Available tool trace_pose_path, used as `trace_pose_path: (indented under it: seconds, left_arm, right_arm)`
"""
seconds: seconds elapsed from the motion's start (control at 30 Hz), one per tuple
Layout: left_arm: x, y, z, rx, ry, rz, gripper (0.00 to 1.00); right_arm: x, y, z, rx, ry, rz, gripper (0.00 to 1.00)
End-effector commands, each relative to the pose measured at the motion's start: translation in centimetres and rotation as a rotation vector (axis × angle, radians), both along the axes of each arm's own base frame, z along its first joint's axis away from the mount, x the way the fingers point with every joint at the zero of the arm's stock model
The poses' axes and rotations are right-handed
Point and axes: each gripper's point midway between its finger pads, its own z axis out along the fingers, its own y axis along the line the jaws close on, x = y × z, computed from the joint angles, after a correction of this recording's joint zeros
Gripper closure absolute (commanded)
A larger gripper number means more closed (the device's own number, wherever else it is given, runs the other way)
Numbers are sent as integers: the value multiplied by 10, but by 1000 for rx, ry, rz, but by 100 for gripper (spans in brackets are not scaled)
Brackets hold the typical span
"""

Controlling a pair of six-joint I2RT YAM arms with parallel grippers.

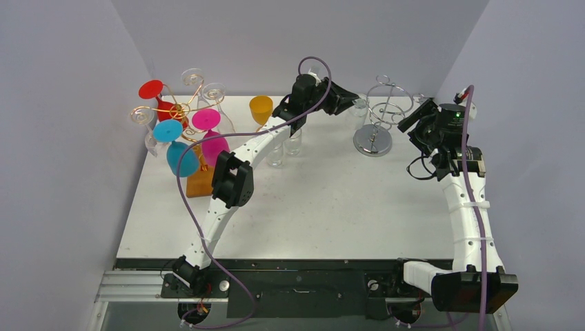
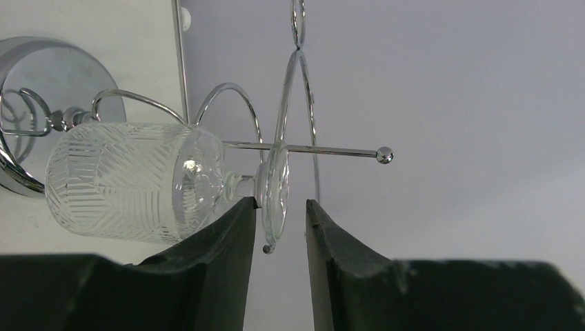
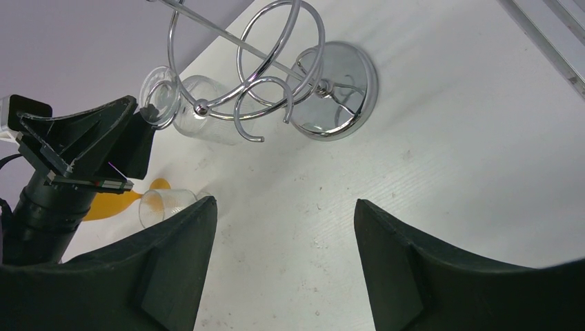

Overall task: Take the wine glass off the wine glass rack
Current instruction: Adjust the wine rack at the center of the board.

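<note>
A clear cut-pattern wine glass [image 2: 131, 179] hangs by its foot on the chrome wine glass rack [image 2: 41, 76], with the bowl toward the rack's round base. Its foot disc [image 2: 274, 189] sits between the dark fingers of my left gripper [image 2: 279, 207]. The left finger touches it by the stem, and a gap shows before the right finger. From above, that gripper [image 1: 348, 102] reaches the rack [image 1: 372, 141] from the left. My right gripper [image 3: 283, 207] stands wide open over bare table, right of the rack [image 3: 338, 96] and apart from the glass [image 3: 200, 114].
A gold rack [image 1: 179, 110] with red, blue, pink and clear glasses stands at the back left on a wooden base [image 1: 200, 183]. An orange glass [image 1: 261, 109] and two clear glasses [image 1: 276, 155] stand under the left arm. Walls close in on both sides.
</note>
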Motion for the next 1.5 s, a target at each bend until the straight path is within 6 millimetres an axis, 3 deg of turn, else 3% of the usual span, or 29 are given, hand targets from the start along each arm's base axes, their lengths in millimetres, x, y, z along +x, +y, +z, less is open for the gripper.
trace_pose_path:
  seconds: [0.0,1.0,1.47]
  left_arm:
    - [-11,-2,47,-71,-109,-34,70]
    - [-6,-10,1,-19,-52,-38,65]
    - [-8,-5,-1,-28,-49,-34,70]
  right_arm:
    - [1,-2,12,-16,-54,5,32]
    - [1,-5,8,-11,-47,5,32]
    - [2,-5,6,-10,-44,4,33]
